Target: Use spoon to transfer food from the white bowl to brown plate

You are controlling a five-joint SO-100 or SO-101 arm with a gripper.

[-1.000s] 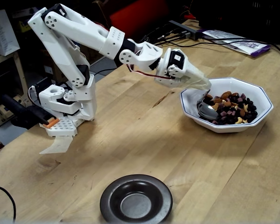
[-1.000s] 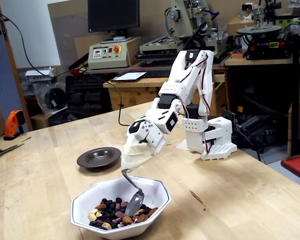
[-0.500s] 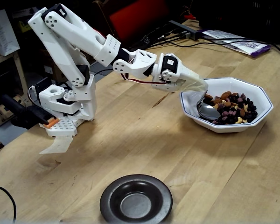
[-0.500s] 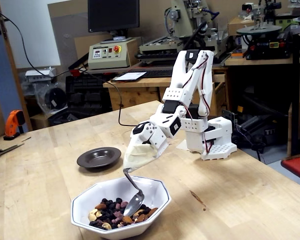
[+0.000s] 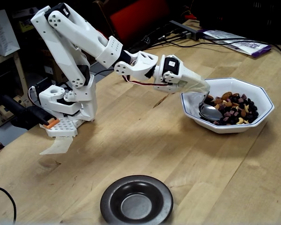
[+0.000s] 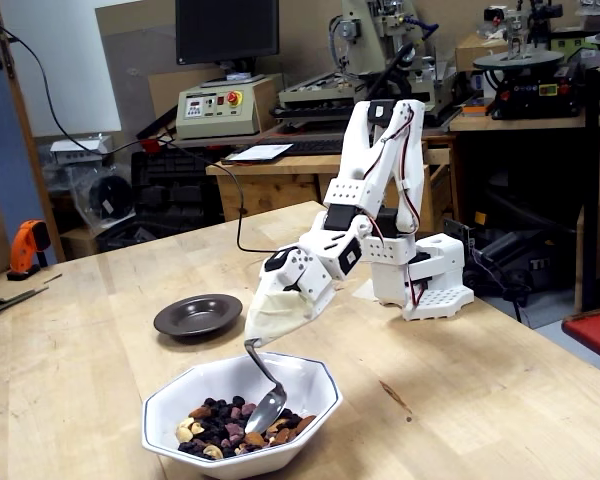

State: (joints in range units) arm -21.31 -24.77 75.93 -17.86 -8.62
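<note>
Spoon dipped into food inside white bowl — best pushed deeper, then levelled; brown plate empty near worktop's front edge — pincer shut.

So color-wise: the white bowl is plain glossy white with a thin dark blue line tracing its rim. The food in it is a mix of tan, brown, purple-black and a few pinkish bits. The spoon, right beside the food, is shiny silver. The arm is all white with black joints and red wires. The brown plate is dark brown-grey, lighter grey in its centre. Table is pale blond wood grain.
</note>
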